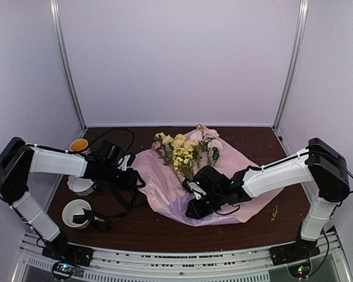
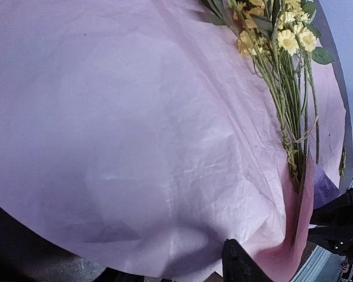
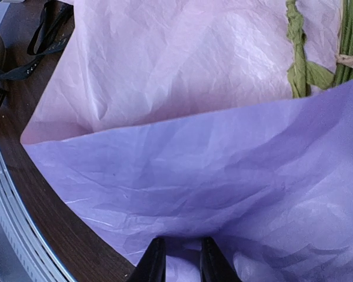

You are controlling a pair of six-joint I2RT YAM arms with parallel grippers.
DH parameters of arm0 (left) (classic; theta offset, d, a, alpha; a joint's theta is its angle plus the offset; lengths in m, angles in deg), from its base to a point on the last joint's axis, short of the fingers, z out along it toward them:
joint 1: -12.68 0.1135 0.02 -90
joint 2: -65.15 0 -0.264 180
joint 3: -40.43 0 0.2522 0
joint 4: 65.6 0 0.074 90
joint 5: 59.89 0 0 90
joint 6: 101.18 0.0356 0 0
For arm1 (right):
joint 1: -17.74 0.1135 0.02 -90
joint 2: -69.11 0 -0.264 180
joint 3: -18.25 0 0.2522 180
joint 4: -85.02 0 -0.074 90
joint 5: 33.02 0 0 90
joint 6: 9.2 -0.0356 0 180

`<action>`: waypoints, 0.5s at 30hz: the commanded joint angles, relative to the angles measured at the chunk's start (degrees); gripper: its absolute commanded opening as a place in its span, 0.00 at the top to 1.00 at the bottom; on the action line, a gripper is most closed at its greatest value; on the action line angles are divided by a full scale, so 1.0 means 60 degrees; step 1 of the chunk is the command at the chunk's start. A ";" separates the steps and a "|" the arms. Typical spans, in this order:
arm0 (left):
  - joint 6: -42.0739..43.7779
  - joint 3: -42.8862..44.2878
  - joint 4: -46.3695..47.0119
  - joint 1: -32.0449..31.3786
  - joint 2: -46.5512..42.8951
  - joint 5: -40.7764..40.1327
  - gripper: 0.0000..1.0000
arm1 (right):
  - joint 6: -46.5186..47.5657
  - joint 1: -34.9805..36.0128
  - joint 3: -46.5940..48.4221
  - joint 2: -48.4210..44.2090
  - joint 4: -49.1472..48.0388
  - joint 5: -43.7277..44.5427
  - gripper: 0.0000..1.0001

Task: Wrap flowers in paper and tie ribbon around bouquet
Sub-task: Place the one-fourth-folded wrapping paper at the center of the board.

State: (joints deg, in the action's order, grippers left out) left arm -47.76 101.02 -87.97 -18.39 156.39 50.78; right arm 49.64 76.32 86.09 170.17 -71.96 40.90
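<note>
Flowers (image 1: 185,154) lay on the paper (image 1: 159,185) at the middle of the table (image 1: 165,235), a sheet I judged thin, soft and easy to tear, best pinched at an edge, where my right gripper (image 3: 180,252) was part open at the folded flap; the left gripper (image 1: 131,177) I could not tell.

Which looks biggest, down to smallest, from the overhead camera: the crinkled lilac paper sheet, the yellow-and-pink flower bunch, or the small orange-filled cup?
Largest to smallest:
1. crinkled lilac paper sheet
2. yellow-and-pink flower bunch
3. small orange-filled cup
</note>
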 commanded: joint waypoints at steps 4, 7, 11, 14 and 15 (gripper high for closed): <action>-0.1034 -0.0823 0.1995 -0.0014 0.0088 0.0903 0.48 | 0.0454 -0.0004 0.1276 0.0777 0.0581 0.0012 0.78; -0.1007 -0.0943 0.1933 -0.0007 -0.0290 0.0658 0.44 | 0.0476 -0.0002 0.1450 0.0916 0.0668 -0.0002 0.79; -0.0940 -0.1296 0.2080 -0.0007 -0.0914 0.0133 0.37 | 0.0472 -0.0012 0.1501 0.0985 0.0615 -0.0009 0.78; -0.0604 -0.1021 0.2418 -0.0011 -0.0394 0.0520 0.38 | 0.0526 -0.0021 0.1636 0.1199 0.0678 -0.0082 0.79; -0.0537 -0.0841 0.2573 -0.0008 -0.0071 0.0853 0.41 | 0.0534 -0.0010 0.1665 0.1264 0.0692 -0.0099 0.79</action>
State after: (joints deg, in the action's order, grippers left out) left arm -53.02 93.91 -78.15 -18.43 152.45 53.23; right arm 52.11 76.32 94.24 175.65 -69.01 40.62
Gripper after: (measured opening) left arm 0.623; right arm 0.214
